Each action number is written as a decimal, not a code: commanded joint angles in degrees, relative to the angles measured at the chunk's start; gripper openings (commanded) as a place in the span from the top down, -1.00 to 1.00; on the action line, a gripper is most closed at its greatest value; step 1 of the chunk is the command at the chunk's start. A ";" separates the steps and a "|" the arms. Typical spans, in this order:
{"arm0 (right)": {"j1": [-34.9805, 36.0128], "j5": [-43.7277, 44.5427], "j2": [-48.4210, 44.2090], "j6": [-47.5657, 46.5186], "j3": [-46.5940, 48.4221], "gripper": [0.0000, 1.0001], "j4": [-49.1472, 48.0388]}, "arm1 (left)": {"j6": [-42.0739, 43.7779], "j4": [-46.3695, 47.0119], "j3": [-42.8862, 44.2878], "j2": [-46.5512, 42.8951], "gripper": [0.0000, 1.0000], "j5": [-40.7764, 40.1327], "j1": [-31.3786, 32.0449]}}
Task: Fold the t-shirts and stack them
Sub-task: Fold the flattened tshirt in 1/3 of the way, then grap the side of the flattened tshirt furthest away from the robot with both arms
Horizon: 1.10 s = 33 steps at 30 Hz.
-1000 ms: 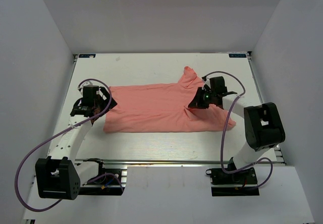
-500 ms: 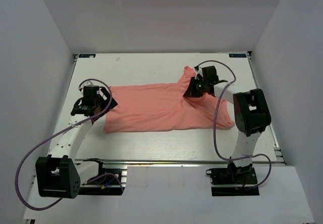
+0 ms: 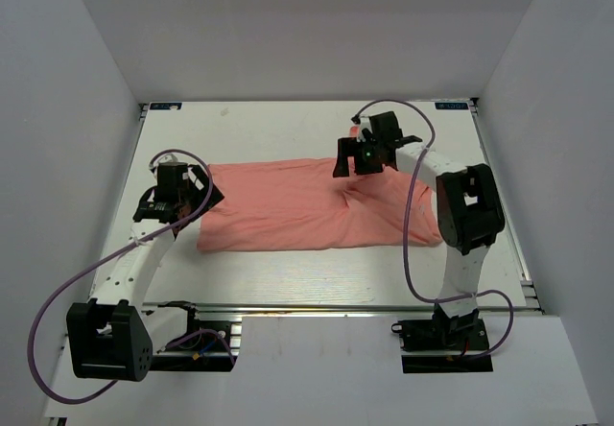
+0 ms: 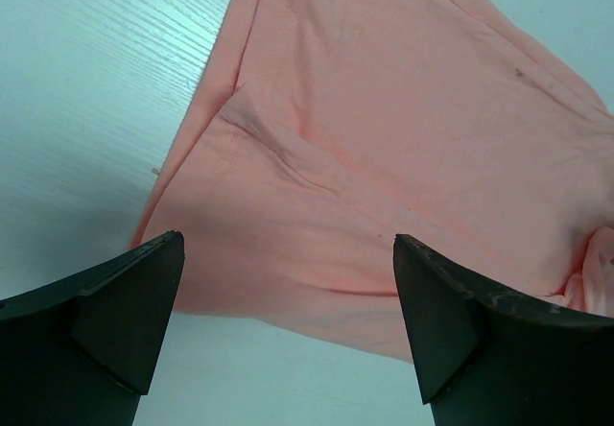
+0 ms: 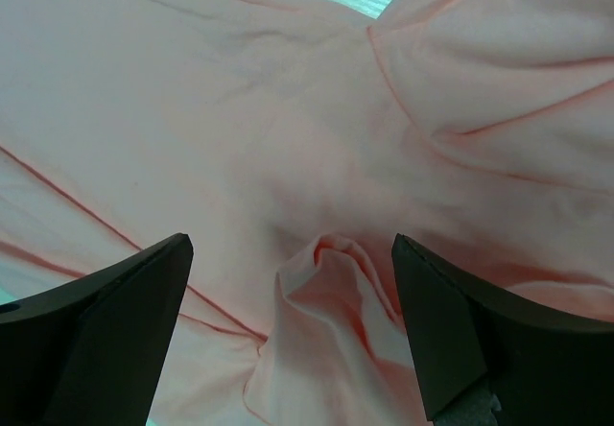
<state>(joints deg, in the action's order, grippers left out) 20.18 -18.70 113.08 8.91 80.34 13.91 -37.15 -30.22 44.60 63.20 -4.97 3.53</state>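
Plainly, the t-shirt (image 3: pixel 288 205) lay spread across the middle of the tabletop (image 3: pixel 288 129). In the overhead view its long axis ran from the left of the frame to the right, the left end fairly flat and the right end rumpled. The left pincer (image 4: pixel 288 242) stood at the shirt's left end with its fingers spread wide and nothing between them. In its wrist view the shirt's edge and a folded-over flap (image 4: pixel 288 205) lay just ahead, with bare tabletop to the left of the frame. The right pincer (image 5: pixel 292 240) hung over the upper right part of the shirt, also wide open and holding nothing. A raised pucker (image 5: pixel 326 272) of cloth sat almost midway between its fingers, at the lower centre of that view. Whether either finger touched the fabric could not be told. Judging from this, the right arm was the nearer one to the rumpled end, and opening to let go of the cloth looked like the move in hand. The left arm was placed for the flat end.
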 commanded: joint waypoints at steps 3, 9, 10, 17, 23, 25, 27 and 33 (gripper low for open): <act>-0.24 4.80 -7.78 -1.26 -1.67 -0.81 1.91 | -0.30 2.62 1.01 0.43 -1.00 2.16 -0.19; -0.59 9.64 -15.34 -0.91 -8.34 -0.81 2.35 | 0.23 4.03 3.82 5.35 -1.00 2.16 -0.19; -0.59 9.82 -16.13 -0.73 -11.05 -0.81 2.35 | 1.28 4.55 4.35 6.92 -1.00 2.86 -0.19; -1.29 11.05 -9.13 0.49 -9.95 -0.81 1.56 | 3.04 4.55 7.78 10.28 -1.00 3.39 -0.19; -1.20 13.95 -0.76 -0.91 -0.10 -0.81 -4.23 | 4.09 4.55 7.78 10.28 -1.00 2.17 -0.19; -1.11 11.85 0.21 -1.78 2.72 -0.81 -6.61 | 4.10 4.55 7.78 10.28 -1.00 1.64 -0.19; -0.85 11.49 0.39 -2.83 5.08 -0.81 -7.23 | 4.62 5.60 7.78 11.06 -1.00 1.63 -0.19; -1.02 11.84 2.49 -5.74 10.01 -0.81 -6.01 | 5.94 8.68 11.29 16.42 -1.00 1.63 -1.24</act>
<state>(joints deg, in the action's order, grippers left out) 19.20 -7.18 115.13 5.69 87.26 9.43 -32.82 -24.27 52.49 77.82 -2.59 2.90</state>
